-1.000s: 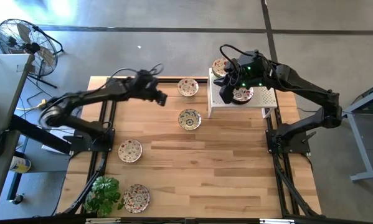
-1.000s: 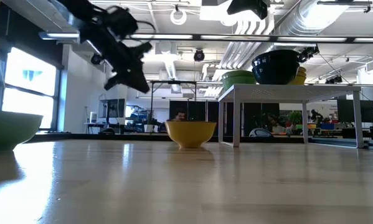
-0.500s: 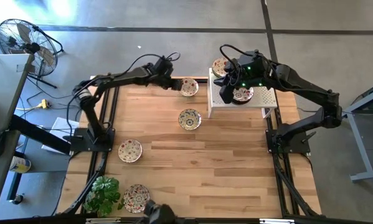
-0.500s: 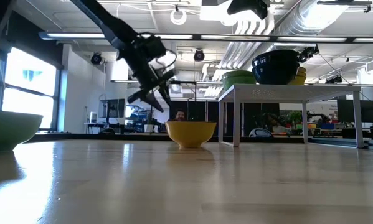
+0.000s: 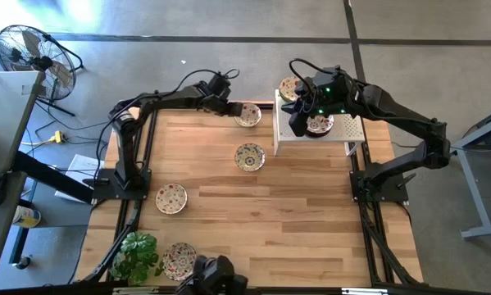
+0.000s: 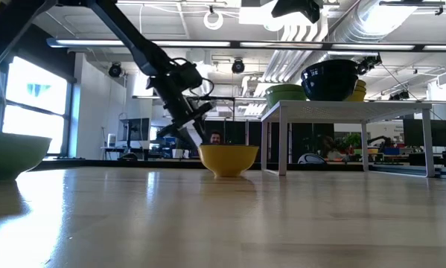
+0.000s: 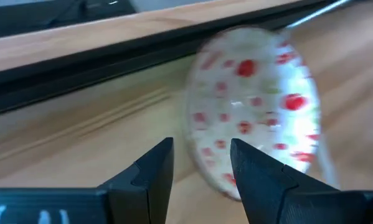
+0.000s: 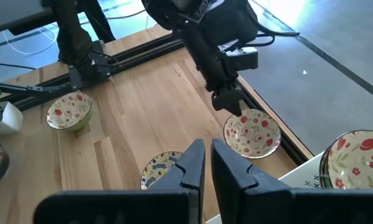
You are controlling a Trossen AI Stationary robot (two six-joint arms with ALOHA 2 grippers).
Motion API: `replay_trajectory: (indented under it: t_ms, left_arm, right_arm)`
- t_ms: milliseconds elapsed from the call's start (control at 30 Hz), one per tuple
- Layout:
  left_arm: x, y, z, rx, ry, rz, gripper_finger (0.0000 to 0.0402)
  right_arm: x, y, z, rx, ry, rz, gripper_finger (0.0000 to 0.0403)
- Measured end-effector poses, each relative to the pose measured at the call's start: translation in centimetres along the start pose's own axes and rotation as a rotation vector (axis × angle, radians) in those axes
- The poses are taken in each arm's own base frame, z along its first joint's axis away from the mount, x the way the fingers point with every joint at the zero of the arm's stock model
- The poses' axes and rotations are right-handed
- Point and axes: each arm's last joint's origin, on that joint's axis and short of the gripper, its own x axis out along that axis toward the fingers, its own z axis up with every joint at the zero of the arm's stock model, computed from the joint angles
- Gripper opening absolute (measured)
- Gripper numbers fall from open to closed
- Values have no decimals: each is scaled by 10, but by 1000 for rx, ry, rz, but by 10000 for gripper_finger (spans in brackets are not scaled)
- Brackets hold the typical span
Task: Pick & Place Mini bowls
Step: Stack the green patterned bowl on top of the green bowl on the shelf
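Several floral mini bowls lie on the wooden table: one at the far edge [image 5: 247,114], one mid-table [image 5: 249,156], and two at the near left [image 5: 170,198] [image 5: 179,260]. At least three more [image 5: 317,123] [image 5: 290,86] sit on the white perforated stand [image 5: 343,131]. My left gripper [image 5: 230,109] [image 7: 202,165] is open, tilted down at the left rim of the far bowl [image 7: 254,118] [image 8: 251,134]. I cannot tell whether it touches the bowl. My right gripper [image 5: 298,124] [image 8: 208,162] hovers shut above the stand with nothing in it.
A potted plant [image 5: 138,250] stands at the near left corner. A dark shape [image 5: 216,274] shows at the near edge. Black frame rails run along both sides of the table. The mid and near right of the tabletop is bare wood.
My left gripper has swung toward the far edge and right, dropped toward the far bowl, and opened. The bowls have stayed where they were. A dark shape has come into view at the near edge.
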Motion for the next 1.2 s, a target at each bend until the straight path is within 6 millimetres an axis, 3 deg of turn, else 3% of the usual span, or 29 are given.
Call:
replay_trajectory:
  t_ms: [267,533,700,900,1033,1200]
  left_arm:
    - [1,-1,0,21,-17,16,156]
    - [27,5,-8,-5,41,13,150]
    - [34,8,-12,-10,72,6,108]
    - [34,8,-12,-1,67,2,25]
    - [21,3,-9,4,59,-15,13]
    - [-26,-13,-1,78,49,-53,8]
  right_arm:
    - [0,0,0,-1,0,0,16]
    - [0,0,0,-19,-1,0,16]
    - [0,0,0,-19,-2,0,16]
    - [0,0,0,-19,-2,0,16]
    - [0,0,0,-19,-2,0,16]
    - [0,0,0,-19,-2,0,16]
